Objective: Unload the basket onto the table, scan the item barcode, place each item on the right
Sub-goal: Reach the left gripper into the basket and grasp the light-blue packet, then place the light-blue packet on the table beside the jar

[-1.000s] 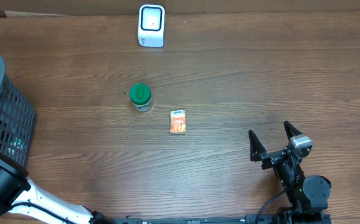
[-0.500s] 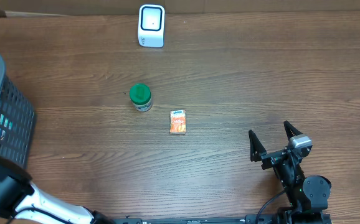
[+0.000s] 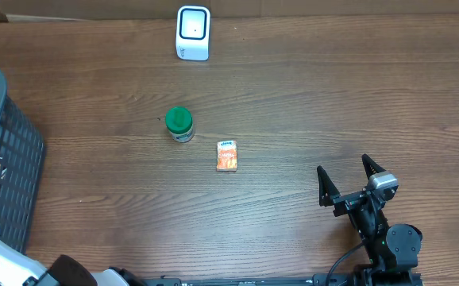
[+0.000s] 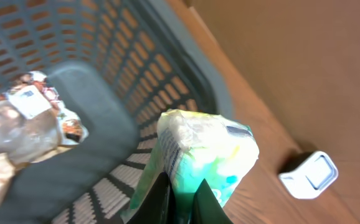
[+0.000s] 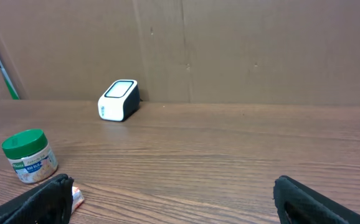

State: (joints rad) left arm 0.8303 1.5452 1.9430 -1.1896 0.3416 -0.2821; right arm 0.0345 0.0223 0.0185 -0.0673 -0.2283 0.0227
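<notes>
Now left hand [image 4: 181, 188] clamped on green packet [image 4: 208, 152], above basket [image 4: 136, 56]; right hand [image 3: 344, 168] wide open.

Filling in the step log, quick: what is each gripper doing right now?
Left gripper: closed on a green-and-yellow packet.
Right gripper: open, holding nothing.

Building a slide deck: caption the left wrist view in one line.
Left claw shut on a green-and-white soft packet, grey mesh basket behind, white scanner at lower right.
</notes>
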